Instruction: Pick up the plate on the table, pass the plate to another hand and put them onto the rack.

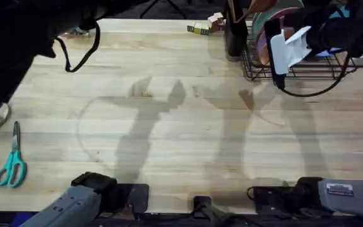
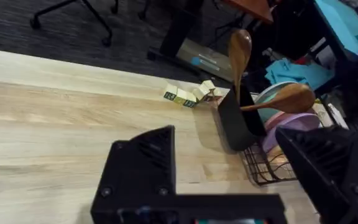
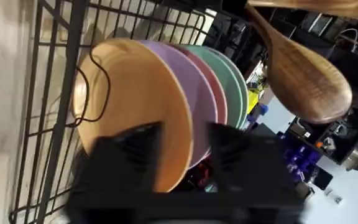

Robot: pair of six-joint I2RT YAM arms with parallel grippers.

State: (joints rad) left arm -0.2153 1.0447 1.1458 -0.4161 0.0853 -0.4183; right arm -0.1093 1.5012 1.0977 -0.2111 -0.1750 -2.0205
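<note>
The orange-tan plate (image 3: 129,106) stands on edge in the black wire rack (image 3: 55,93), at the front of a row with a lilac plate (image 3: 194,93), a pink one and a green one behind it. My right gripper (image 3: 184,134) is open, its fingers (image 3: 129,155) on either side of the plate's rim. From overhead, the right arm (image 1: 292,47) reaches over the rack (image 1: 307,69) at the table's far right. My left gripper (image 2: 225,134) is open and holds nothing, raised above the table (image 2: 55,124); that arm shows dark at the overhead's upper left (image 1: 17,31).
A black utensil holder (image 2: 235,124) with wooden spoons (image 2: 288,99) stands against the rack's left side. Small wooden blocks (image 1: 205,26) lie near the far edge. Teal scissors (image 1: 11,167) lie at the near left. A cable loop (image 1: 80,50) hangs from the left arm.
</note>
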